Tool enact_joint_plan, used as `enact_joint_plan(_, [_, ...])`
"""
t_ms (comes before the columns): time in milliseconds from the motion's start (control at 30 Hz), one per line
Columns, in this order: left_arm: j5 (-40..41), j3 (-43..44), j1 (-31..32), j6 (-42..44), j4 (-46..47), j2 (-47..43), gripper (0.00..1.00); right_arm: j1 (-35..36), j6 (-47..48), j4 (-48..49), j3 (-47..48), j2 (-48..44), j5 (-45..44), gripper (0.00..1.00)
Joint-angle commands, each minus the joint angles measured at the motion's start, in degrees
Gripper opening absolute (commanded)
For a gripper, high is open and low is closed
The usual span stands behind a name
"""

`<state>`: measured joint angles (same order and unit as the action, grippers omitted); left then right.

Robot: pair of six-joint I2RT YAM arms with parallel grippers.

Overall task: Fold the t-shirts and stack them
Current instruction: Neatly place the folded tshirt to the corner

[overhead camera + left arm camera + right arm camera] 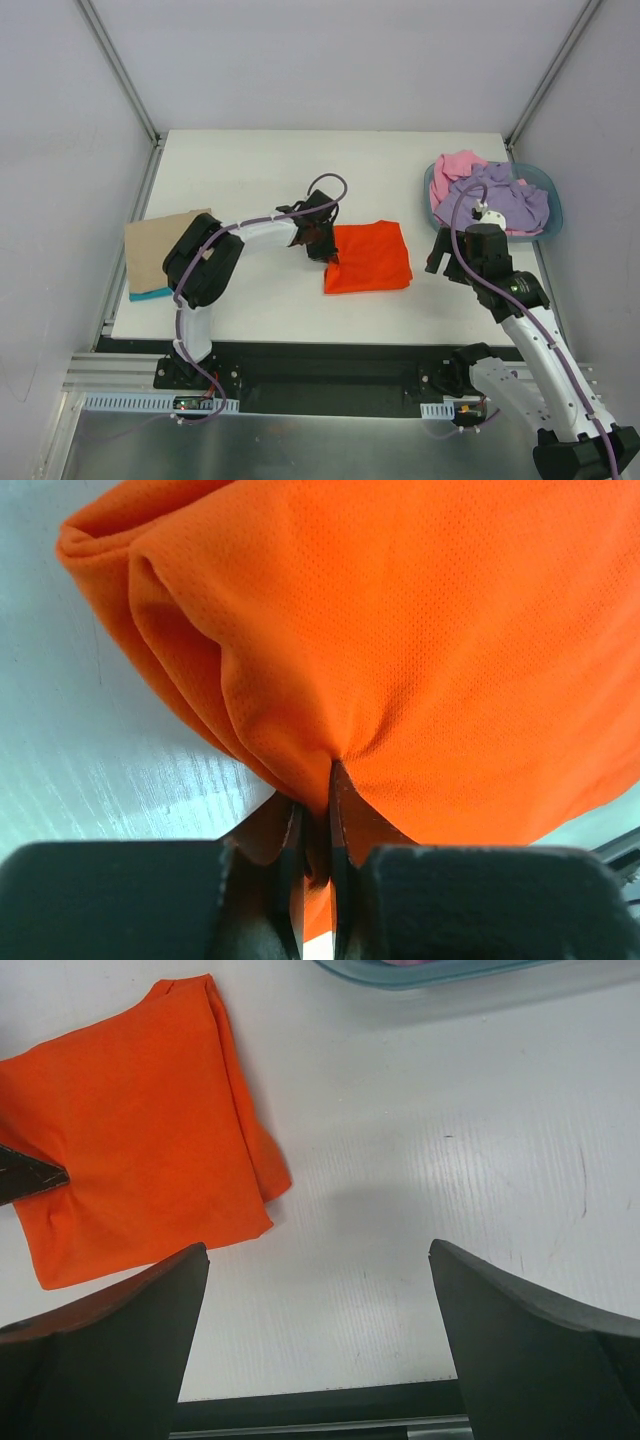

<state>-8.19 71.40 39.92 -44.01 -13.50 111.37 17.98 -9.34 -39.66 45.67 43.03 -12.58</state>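
The orange t-shirt lies folded into a small rectangle at the table's middle. My left gripper is shut on its left edge; in the left wrist view the orange t-shirt bunches between the jaws of the left gripper. The orange t-shirt also shows in the right wrist view. My right gripper is open and empty, right of the orange shirt, over bare table; it also shows in its own wrist view. The lilac-purple t-shirt and the pink t-shirt lie crumpled in the basin.
The blue-grey basin stands at the back right; its rim shows in the right wrist view. A tan folded cloth on something teal lies at the left edge. The table's front edge runs some way in front of the right gripper.
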Motion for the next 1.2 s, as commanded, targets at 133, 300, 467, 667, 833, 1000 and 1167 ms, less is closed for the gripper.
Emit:
enact_joint_plan(133, [14.85, 0.85, 0.51, 14.89, -13.11, -4.75, 0.00, -0.22, 1.61, 1.34, -2.34, -3.73, -7.98, 0.97])
enact_joint_plan(300, [26.17, -0.11, 0.42, 21.50, -22.87, -12.39, 0.00, -0.40, 1.70, 1.51, -2.69, -5.40, -9.57, 0.97])
enact_joint_plan(467, [33.84, -0.82, 0.33, 26.60, -33.33, -16.18, 0.00, -0.40, 1.70, 1.69, -3.31, -5.67, -9.31, 0.97])
enact_joint_plan(667, [52.90, -1.00, -0.98, 23.62, -46.25, -15.75, 0.00, -0.40, 1.78, 1.60, -3.74, -5.32, -9.57, 0.97])
enact_joint_plan(833, [56.52, -0.47, -6.86, 24.41, -49.34, -16.18, 0.00, -0.66, 1.61, 1.87, -4.27, -5.93, -10.45, 0.97])
enact_joint_plan(1000, [58.46, -0.82, -12.14, 26.34, -49.43, -19.69, 0.00, -0.93, 1.43, 2.04, -4.71, -5.59, -10.63, 0.97])
enact_joint_plan(1167, [59.70, -1.26, -16.35, 31.79, -46.71, -24.52, 0.00, -1.37, 1.87, 3.36, -5.15, -4.97, -7.73, 0.97])
